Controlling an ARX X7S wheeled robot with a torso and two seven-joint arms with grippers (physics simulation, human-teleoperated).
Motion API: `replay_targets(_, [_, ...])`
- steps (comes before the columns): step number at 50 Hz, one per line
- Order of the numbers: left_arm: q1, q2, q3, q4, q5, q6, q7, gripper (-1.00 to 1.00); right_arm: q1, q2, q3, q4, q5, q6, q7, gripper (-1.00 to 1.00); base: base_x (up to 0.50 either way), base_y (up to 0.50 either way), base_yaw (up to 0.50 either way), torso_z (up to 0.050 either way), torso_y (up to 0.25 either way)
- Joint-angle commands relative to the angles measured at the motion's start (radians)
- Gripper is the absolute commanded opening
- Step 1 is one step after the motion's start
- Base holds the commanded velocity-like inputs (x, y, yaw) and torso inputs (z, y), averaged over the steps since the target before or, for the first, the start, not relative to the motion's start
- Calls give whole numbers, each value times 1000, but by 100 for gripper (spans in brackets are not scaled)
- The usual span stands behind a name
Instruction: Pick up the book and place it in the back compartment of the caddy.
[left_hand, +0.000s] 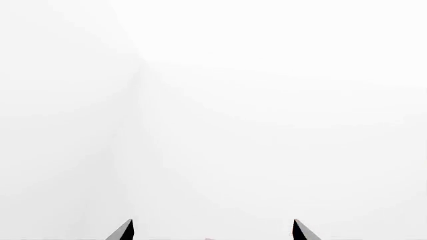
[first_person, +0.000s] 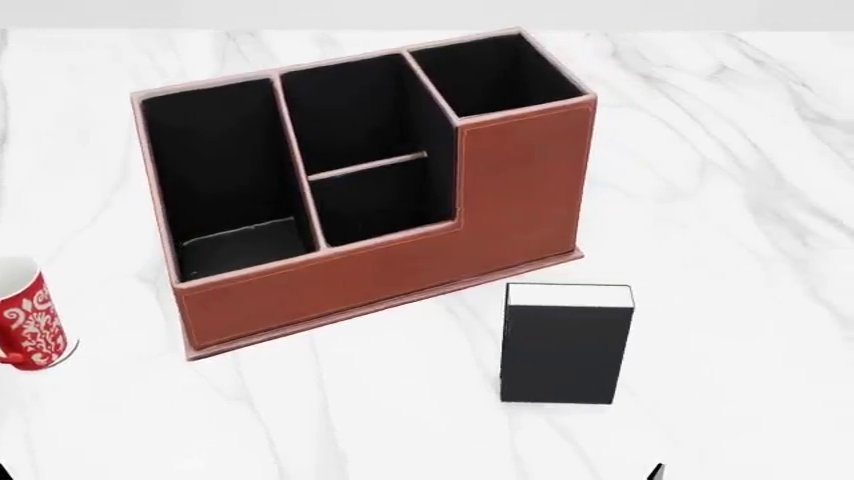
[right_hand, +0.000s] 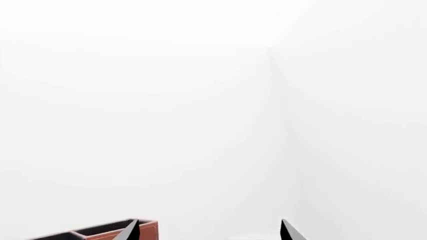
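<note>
Both hands open, empty: left hand (left_hand: 212, 232), right hand (right_hand: 208, 232). Book (first_person: 566, 342) upright on marble worktop (first_person: 747, 200), black cover facing me, white page edges on top, just before caddy (first_person: 400, 260); back compartment (first_person: 354, 110) empty.

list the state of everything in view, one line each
book: closed, standing upright on the table, in front of the caddy, not held
caddy: upright, all four pockets empty
back compartment: empty
mug: upright at the table's left edge, partly out of view
left gripper: open, empty
right gripper: open, empty
</note>
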Motion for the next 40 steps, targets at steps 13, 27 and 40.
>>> replay_targets(13, [-3,-18,20,-6,1,6,-27,100,2,14,-13,0,5,0,15,100,0,-234,0,0,0])
replay_targets(27, [1,-27,29,-1,-2,6,-38,100,1,20,-19,-3,4,2,24,100,-1,-194,0,0,0])
replay_targets(40, [1,-32,36,0,2,5,-47,100,3,26,-26,-1,4,2,32,100,0,-191,0,0,0])
